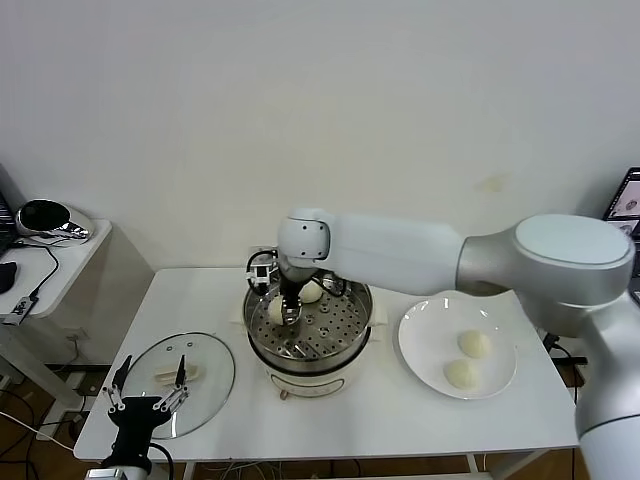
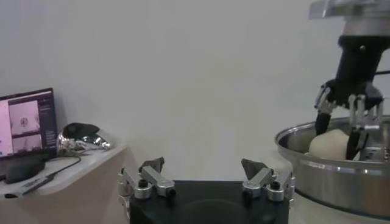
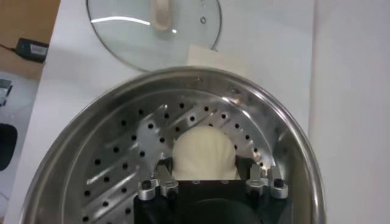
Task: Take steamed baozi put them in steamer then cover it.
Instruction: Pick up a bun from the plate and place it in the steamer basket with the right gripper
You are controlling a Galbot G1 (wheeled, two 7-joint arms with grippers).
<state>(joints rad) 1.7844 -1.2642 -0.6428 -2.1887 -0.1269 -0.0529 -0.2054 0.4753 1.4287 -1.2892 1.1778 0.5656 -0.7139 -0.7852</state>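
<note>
The steamer (image 1: 345,335) stands mid-table, its perforated tray showing in the right wrist view (image 3: 122,158). My right gripper (image 1: 287,311) reaches down into it and is shut on a baozi (image 3: 204,151) that is low on the tray. This gripper (image 2: 342,125) and its baozi (image 2: 328,145) also show in the left wrist view. A second baozi (image 1: 312,291) lies at the back of the steamer. Two more baozi (image 1: 474,344) (image 1: 461,374) lie on the white plate (image 1: 420,340). The cover (image 1: 205,395) lies flat on the table's left side. My left gripper (image 1: 150,393) (image 2: 204,163) is open and empty at its near edge.
A side table (image 1: 70,255) on the left holds a shiny black and silver object (image 1: 45,218) and cables. A laptop (image 2: 27,125) shows in the left wrist view. The white table's front edge (image 1: 330,458) runs close below the steamer and plate.
</note>
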